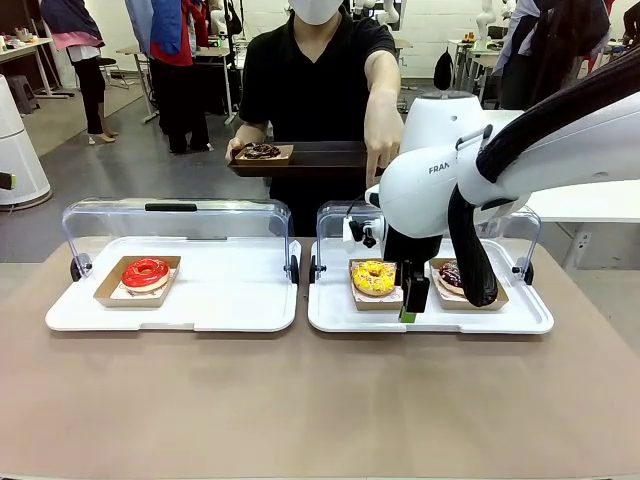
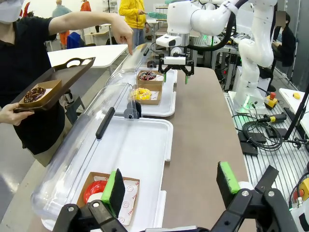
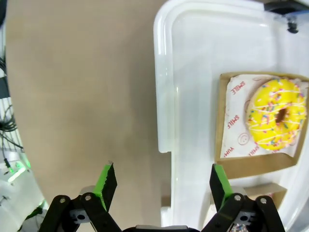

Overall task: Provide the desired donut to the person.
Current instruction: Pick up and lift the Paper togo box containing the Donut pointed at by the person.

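Your right gripper hangs, fingers apart, over the white tray beside the yellow donut; the person's hand points down beyond it; your left gripper has fingers apart too.

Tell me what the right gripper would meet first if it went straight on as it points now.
Probably the white tray's rim where it borders the table: the open right gripper straddles that edge, short of the yellow sprinkled donut. Height above it is unclear.
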You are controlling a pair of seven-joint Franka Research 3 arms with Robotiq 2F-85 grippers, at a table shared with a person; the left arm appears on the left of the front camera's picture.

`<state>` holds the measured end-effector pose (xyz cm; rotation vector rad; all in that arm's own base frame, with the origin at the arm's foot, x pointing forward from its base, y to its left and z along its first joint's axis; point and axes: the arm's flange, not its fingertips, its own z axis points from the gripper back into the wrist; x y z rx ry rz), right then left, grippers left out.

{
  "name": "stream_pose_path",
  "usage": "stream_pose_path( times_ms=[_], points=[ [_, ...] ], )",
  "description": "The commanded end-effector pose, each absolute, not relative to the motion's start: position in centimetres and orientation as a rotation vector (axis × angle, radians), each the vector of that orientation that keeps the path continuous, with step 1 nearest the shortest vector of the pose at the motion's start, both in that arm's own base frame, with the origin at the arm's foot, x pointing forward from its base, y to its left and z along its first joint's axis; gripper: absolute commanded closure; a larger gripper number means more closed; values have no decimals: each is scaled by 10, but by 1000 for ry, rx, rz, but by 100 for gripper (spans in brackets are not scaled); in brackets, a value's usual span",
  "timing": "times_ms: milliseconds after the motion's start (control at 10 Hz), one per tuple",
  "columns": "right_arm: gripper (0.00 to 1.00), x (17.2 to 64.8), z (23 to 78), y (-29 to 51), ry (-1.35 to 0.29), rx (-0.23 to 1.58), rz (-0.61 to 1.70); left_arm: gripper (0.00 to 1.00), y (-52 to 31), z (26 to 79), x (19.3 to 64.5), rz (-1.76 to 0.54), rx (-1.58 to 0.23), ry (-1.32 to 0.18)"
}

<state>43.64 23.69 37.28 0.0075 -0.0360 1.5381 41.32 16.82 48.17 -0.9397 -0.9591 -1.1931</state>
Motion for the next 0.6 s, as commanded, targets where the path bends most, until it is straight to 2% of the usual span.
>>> stream_pose_path(
  times_ms=[0, 500],
  points=[
    [0, 458, 353, 231, -33, 28, 1555, 0, 169, 482, 411, -1199, -938, -957],
    [0, 480, 340, 225, -29, 32, 1561, 0, 169, 482, 411, -1199, -938, -957]
  ],
)
